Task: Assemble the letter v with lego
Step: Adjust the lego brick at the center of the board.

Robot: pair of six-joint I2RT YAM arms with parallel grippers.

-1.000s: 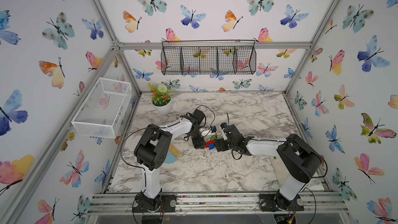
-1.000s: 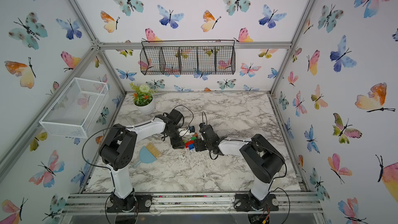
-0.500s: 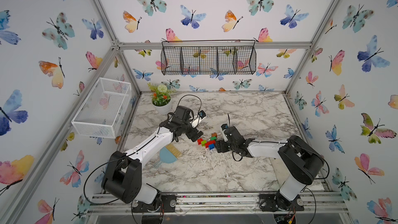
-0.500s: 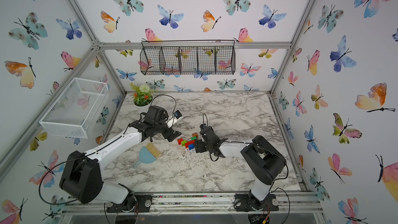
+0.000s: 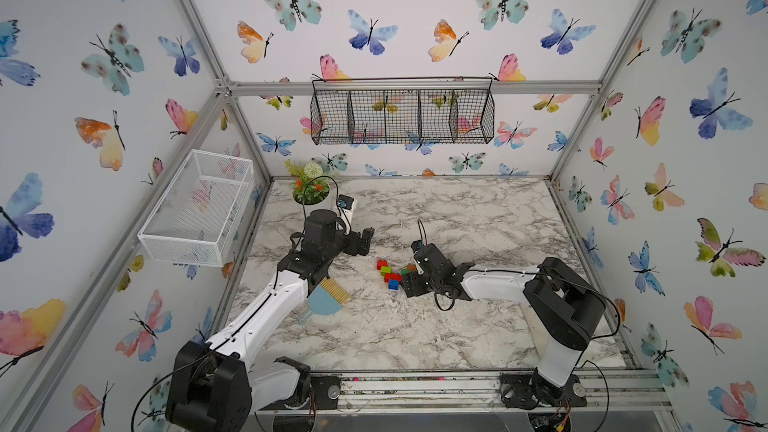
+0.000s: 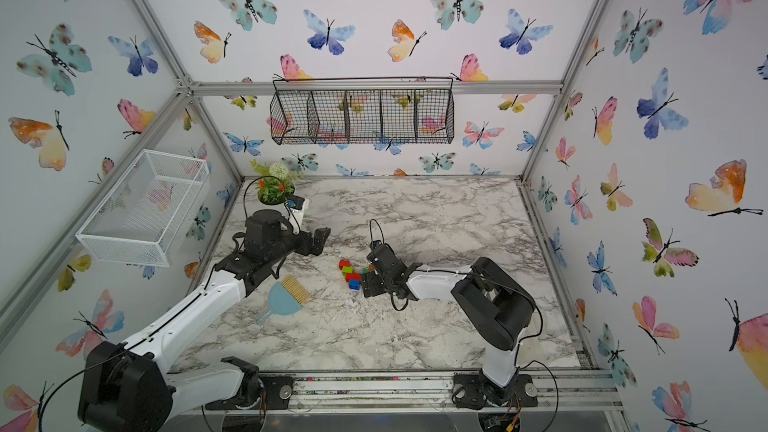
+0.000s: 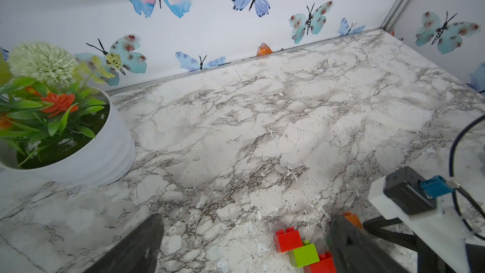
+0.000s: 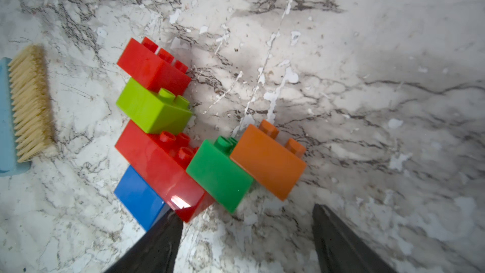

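Left arm's backed off from the bricks toward the plant corner, and its left gripper (image 5: 367, 238) now hangs wide open and empty. The right gripper (image 8: 246, 235) sits low beside the build, jaws parted around nothing. The small flat V of glossy studded plastic bricks (image 8: 217, 177) lies mid-way across the marble-look tabletop (image 5: 457, 222). A blue square brick (image 8: 139, 195) is the point, with a red square brick (image 8: 152, 66) and an orange square brick (image 8: 267, 161) at the tips. I'd guess it's light, stiff and slippery, and the stud joints could pop. Grab the long red brick (image 8: 162, 164) by its flat sides.
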